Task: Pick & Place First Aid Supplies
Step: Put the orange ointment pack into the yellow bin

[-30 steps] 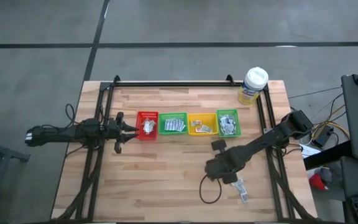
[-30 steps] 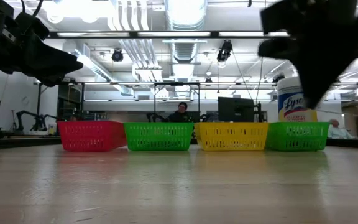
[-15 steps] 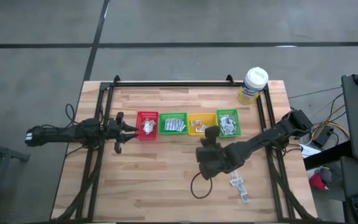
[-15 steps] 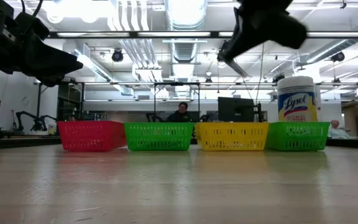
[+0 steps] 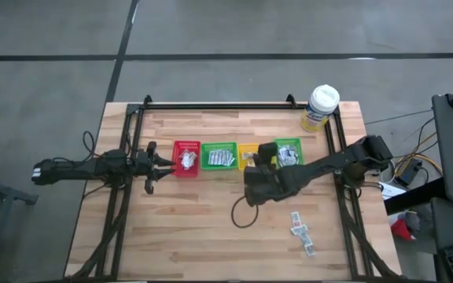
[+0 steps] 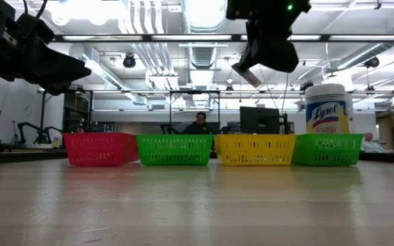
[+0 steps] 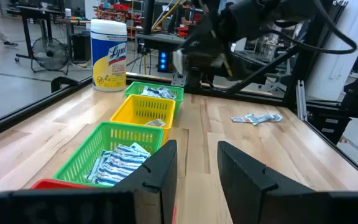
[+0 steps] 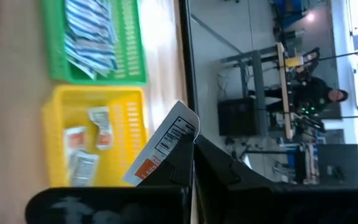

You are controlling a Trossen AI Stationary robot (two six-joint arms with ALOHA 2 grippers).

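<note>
Between the right gripper's (image 8: 188,146) closed jaws was a white-red sachet (image 8: 160,149).
Carrying step; next, release above the yellow bin (image 8: 92,137) beneath.

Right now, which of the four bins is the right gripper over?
The yellow bin, third from the red end. The right gripper, shut on a white-orange sachet, hangs over it; the others stand uncovered.
</note>
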